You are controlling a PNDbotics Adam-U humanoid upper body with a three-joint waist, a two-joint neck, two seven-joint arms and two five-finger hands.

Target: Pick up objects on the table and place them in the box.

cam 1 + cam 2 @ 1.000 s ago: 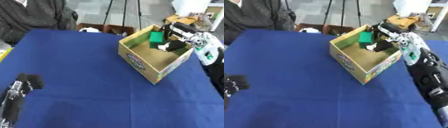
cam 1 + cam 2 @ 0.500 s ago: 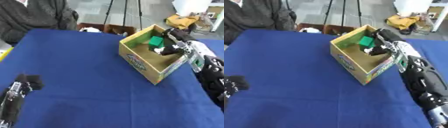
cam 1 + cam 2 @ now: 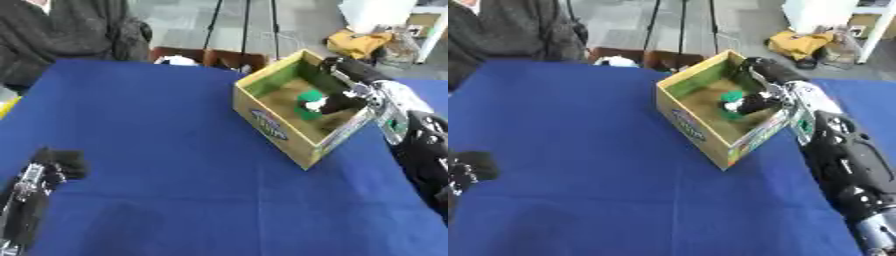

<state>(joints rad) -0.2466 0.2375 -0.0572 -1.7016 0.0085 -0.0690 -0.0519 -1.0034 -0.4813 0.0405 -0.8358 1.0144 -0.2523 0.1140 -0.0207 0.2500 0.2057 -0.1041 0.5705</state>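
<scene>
Reached deeper into the box [image 3: 271, 125] since a second ago: right hand [image 3: 761, 102] then up at the far rim, now lowered inside, wrist over the right wall. Fingers spread wide open, one in front of a green object [image 3: 731, 96] low in the box near its middle; cannot tell whether touching the green object, since dark fingers hide the contact. Right forearm [image 3: 842, 165], black with a silver-white section near the wrist, stretched from the lower right edge up to the box.

Cardboard box open at the top, brown floor inside, green lining on the far inner walls, a printed label on the outer front wall. Standing askew on the blue tablecloth [image 3: 157, 150], toward the far right part of the table, one corner pointing at the camera.

Left hand [image 3: 57, 165] low at the left edge, well apart from the box, hovering over the cloth with fingers bunched into a dark lump and holding nothing; much the same place as before.

Beyond the table's far edge: a yellow bag [image 3: 359, 42] on the floor and a person in dark grey clothing at the upper left, touching nothing.
</scene>
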